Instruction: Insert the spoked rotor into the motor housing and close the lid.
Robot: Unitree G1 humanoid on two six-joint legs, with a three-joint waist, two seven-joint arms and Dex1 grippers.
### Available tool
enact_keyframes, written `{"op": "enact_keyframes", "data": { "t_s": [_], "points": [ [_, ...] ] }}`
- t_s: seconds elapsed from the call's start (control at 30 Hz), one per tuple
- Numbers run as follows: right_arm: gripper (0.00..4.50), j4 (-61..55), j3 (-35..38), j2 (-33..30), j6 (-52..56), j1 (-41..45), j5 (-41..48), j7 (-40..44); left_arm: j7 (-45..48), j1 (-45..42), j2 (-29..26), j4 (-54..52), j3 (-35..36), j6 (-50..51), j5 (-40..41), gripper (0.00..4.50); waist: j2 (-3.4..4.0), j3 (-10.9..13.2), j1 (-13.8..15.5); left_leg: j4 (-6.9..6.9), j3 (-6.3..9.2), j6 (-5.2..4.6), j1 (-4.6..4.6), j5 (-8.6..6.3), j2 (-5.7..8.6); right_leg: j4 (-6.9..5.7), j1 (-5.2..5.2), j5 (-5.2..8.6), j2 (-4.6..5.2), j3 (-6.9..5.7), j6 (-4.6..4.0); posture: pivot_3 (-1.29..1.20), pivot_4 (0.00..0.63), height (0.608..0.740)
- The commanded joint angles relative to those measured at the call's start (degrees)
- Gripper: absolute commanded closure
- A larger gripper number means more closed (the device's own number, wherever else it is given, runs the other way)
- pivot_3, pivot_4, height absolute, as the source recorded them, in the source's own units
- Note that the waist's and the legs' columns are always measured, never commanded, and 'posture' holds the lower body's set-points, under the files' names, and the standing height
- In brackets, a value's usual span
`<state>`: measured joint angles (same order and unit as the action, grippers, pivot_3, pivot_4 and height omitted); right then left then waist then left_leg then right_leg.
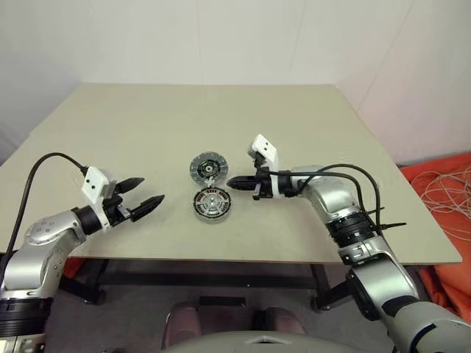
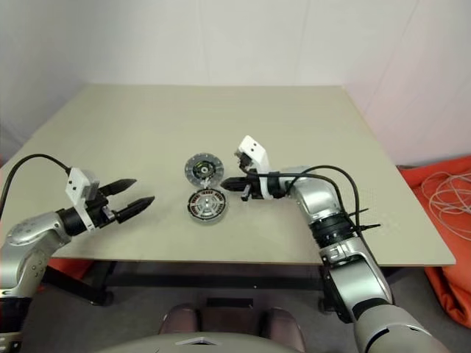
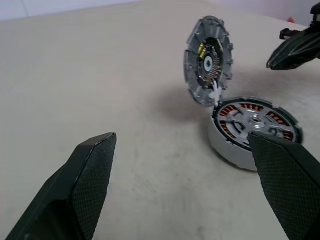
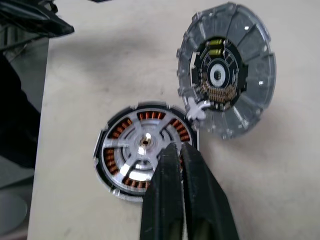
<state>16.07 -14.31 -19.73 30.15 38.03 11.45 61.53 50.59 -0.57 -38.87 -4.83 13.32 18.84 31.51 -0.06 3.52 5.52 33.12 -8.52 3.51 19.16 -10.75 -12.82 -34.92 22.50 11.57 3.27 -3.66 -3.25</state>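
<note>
The motor housing (image 1: 212, 205) stands near the table's front middle. The spoked rotor (image 4: 125, 156) lies inside it, silver spokes over the copper windings. The lid (image 1: 207, 168) stands open and tilted just behind the housing, joined to its rim by a small white piece (image 4: 197, 108). My right gripper (image 1: 239, 182) hovers just right of the housing, pointing left, fingers together with nothing between them; in its wrist view the right gripper (image 4: 177, 146) hangs over the housing's rim. My left gripper (image 1: 149, 190) is open a little way left of the housing, holding nothing.
The table's front edge (image 1: 221, 259) runs close below the housing. Orange fabric with loose white cable (image 1: 441, 198) lies on the floor to the right. Bare tabletop (image 1: 184, 118) stretches behind the lid.
</note>
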Motion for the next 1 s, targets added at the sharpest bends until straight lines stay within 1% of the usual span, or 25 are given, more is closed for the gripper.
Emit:
{"op": "enact_keyframes", "data": {
  "t_s": [0.03, 0.13, 0.23, 0.33, 0.5, 0.63, 0.73, 0.87, 1.0],
  "points": [
    [3.27, -4.9, -3.1, -4.2, -6.8, 0.4, -2.7, 4.6, 1.5, -0.2, 0.3, 0.6, 2.0, -1.8, 0.6, 0.00, 0.01, 0.0, 0.0, 0.00, 0.00, 0.00, -0.01, 0.00, 0.00, 0.00, -0.01, 0.00, 0.00, 0.00, 0.01, 0.00, 0.000, 0.740],
    [2.19, -6.3, -8.2, -8.2, -14.5, 1.9, -7.2, 9.4, 2.8, 0.3, 1.1, 1.6, 2.4, -3.0, 1.0, 0.00, -0.01, 0.0, 0.0, 0.04, -0.01, 0.00, -0.03, 0.00, -0.01, 0.03, -0.04, 0.01, 0.00, 0.00, 0.02, 0.00, 0.000, 0.740],
    [1.18, -5.1, -11.1, -9.0, -19.0, 5.5, -9.1, 13.8, 3.8, 1.2, 1.5, 2.7, 2.2, -4.2, 0.3, 0.00, 0.02, 0.0, -0.3, 0.04, -0.02, 0.01, -0.05, 0.00, -0.02, 0.02, -0.04, 0.02, -0.01, 0.00, 0.03, 0.00, 0.000, 0.740],
    [0.09, -1.2, -13.9, -8.9, -24.6, 9.8, -11.4, 18.6, 4.4, 1.8, 1.9, 3.0, 1.6, -4.8, -0.5, 0.00, 0.02, 0.0, -0.4, 0.04, -0.04, 0.01, -0.06, 0.01, -0.04, -0.03, 0.03, 0.01, -0.02, 0.00, 0.02, 0.00, 0.000, 0.740],
    [0.04, 9.5, -18.5, -7.0, -39.0, 17.5, -17.0, 23.0, 3.7, 2.4, 2.8, 1.6, 1.5, -4.5, -0.3, 0.00, -0.01, 0.0, -0.2, 0.12, -0.03, -0.01, -0.01, 0.00, -0.01, -0.04, 0.04, -0.02, 0.01, 0.00, -0.03, 0.00, 0.000, 0.740],
    [0.04, 22.0, -23.6, -3.8, -56.6, 24.3, -26.2, 18.8, 2.6, 4.0, 3.7, -0.6, 1.9, -4.5, -0.2, 0.00, -0.01, 0.0, -0.5, 0.12, -0.04, -0.01, 0.08, 0.00, -0.02, -0.08, 0.15, -0.18, 0.01, 0.00, -0.31, 0.00, 0.000, 0.740],
    [0.04, 29.9, -26.9, -2.2, -66.8, 27.5, -32.6, 14.1, 1.5, 5.4, 4.2, -2.8, 2.1, -4.2, -0.2, 0.00, -0.02, 0.0, -0.7, 0.11, -0.03, -0.01, 0.18, 0.00, -0.02, -0.12, 0.26, -0.20, 0.01, 0.00, -0.36, 0.00, 0.000, 0.740],
    [0.04, 37.1, -28.7, 0.3, -73.1, 30.0, -37.4, 9.9, 0.0, 6.8, 4.9, -4.8, 2.4, -3.9, 0.0, 0.00, -0.02, 0.0, -1.2, 0.13, -0.02, -0.03, 0.49, -0.02, -0.02, -0.13, 0.53, -0.24, 0.01, -0.01, -0.44, 0.00, 0.000, 0.740],
    [0.04, 42.4, -30.1, 2.5, -77.4, 31.8, -42.2, 4.5, -0.8, 7.7, 5.4, -6.1, 2.4, -3.8, 0.0, 0.00, -0.01, 0.0, -1.8, 0.16, -0.02, -0.04, 0.56, -0.02, -0.05, -0.21, 0.60, -0.24, -0.01, -0.01, -0.48, 0.00, 0.000, 0.740]
  ]
}}
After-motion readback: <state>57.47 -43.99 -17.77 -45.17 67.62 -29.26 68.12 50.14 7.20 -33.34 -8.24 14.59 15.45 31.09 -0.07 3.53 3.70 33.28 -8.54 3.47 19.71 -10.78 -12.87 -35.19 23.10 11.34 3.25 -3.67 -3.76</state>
